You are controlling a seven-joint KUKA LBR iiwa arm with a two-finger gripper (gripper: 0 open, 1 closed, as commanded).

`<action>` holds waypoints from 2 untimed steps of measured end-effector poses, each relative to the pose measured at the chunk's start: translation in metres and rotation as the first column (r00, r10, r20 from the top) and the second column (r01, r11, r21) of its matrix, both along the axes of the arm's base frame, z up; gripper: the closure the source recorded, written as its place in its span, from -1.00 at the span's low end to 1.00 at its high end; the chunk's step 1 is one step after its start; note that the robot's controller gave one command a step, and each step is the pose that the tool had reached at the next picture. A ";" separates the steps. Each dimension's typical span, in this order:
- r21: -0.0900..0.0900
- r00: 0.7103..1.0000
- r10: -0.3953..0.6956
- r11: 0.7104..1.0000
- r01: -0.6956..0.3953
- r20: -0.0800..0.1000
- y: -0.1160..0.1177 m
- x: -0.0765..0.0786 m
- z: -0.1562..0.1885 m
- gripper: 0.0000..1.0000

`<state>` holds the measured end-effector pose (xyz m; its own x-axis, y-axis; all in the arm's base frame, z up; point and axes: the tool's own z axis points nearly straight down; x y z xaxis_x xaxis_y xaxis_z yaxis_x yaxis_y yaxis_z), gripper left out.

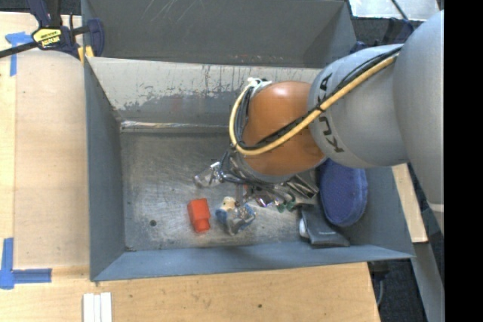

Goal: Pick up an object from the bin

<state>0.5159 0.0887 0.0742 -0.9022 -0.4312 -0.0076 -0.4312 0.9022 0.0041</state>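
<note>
Lying in the lower middle of the frame, on the bin's floor, a small heap of mixed bits [240,213] sits directly under the claw [241,182]; its pieces are pale, blue and metallic, tangled together and too small to name singly. The claw is mostly hidden beneath the round orange cover [278,128] on the wrist, so only dark mechanism shows at its lower edge, and whether it is released or clenched cannot be told. Nothing can be made out in its grasp. Just left of the heap, a red block [199,215] lies on its own. A silvery crumpled piece [207,177] lies up-left of the heap, partly under the mechanism. To the right, a blue rounded thing [344,194] is half covered by the arm [377,113], and a dark grey piece [323,231] pokes out below it near the bin's [106,185] front wall. Black letters on the arm's grey link read KUKA, crossed by a yellow cable [317,113].
</note>
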 end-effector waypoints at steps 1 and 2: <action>-0.003 0.994 0.106 0.994 -0.106 0.015 -0.010 -0.015 0.001 -1.00; -0.003 0.955 0.296 0.955 -0.296 0.012 -0.022 -0.005 0.000 -1.00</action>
<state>0.5109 0.0672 0.0746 -0.7338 -0.6791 -0.0169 -0.6791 0.7340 -0.0040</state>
